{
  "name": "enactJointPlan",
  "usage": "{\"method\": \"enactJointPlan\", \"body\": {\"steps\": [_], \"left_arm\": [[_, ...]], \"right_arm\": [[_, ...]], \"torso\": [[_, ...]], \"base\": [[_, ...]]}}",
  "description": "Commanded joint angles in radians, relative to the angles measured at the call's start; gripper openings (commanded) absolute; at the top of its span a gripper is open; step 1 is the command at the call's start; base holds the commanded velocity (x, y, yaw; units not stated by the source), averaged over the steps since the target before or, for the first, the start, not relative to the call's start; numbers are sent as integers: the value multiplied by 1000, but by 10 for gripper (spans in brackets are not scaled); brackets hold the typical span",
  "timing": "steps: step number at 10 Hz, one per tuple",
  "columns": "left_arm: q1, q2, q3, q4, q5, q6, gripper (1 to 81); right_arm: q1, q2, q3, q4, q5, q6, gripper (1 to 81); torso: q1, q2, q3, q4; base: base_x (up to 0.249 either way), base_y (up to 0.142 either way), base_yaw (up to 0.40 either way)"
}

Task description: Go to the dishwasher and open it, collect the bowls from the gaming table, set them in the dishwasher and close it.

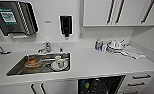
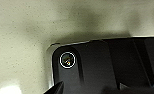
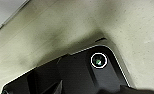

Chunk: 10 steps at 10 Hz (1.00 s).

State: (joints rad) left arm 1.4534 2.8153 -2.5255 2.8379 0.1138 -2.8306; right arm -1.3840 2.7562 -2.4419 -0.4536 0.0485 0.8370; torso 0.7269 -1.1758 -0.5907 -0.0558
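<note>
Head view puts you square on to a white counter (image 1: 93, 63), and below its front edge the dishwasher (image 1: 100, 85) stands open, dark inside with racks showing. A green shape (image 1: 87, 85) sits in the near rack, with something blue (image 1: 82, 82) just beside it; you can't call either a bowl for certain. No writing reads clearly: the wall dispenser (image 1: 14, 17) above the counter's far left corner has a green-and-white label, too blurred to make out. A black dispenser (image 1: 66, 25) hangs on the wall behind the tap (image 1: 46, 47). The sink (image 1: 18, 70) holds a brownish bowl (image 1: 33, 62) and a cup on a plate (image 1: 59, 64). Toward the far right corner you've got bottles (image 1: 98, 45), stacked dishes (image 1: 115, 46) and a cloth (image 1: 133, 52). Between sink and dishes the counter runs bare to its front edge.

Your wrist views add speckled pale floor (image 2: 30, 30) beneath each arm's dark plate. Neither claw's opening can be told.
</note>
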Motion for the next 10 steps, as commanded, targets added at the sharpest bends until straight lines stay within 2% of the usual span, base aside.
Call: {"method": "enactJointPlan", "body": {"steps": [1,3,5,8,10], "left_arm": [[-28,-14,-1,42,64,-49,811],[-27,-17,-1,42,63,-49,811],[-27,-19,-7,42,63,-49,811],[-27,-9,-22,42,61,-49,811],[-27,-8,-22,42,53,-49,811]], "right_arm": [[96,-11,-34,176,-22,24,811],[160,-43,35,263,-22,54,811],[200,-102,114,312,-18,97,811],[208,-218,224,334,112,183,811],[211,-241,244,334,152,203,811]], "torso": [[-1,2,0,0],[10,-16,0,0],[10,-16,0,0],[11,-16,0,0],[11,-16,0,0]], "base": [[0,0,0],[0,0,0],[0,0,0],[0,0,0],[0,0,0]]}}
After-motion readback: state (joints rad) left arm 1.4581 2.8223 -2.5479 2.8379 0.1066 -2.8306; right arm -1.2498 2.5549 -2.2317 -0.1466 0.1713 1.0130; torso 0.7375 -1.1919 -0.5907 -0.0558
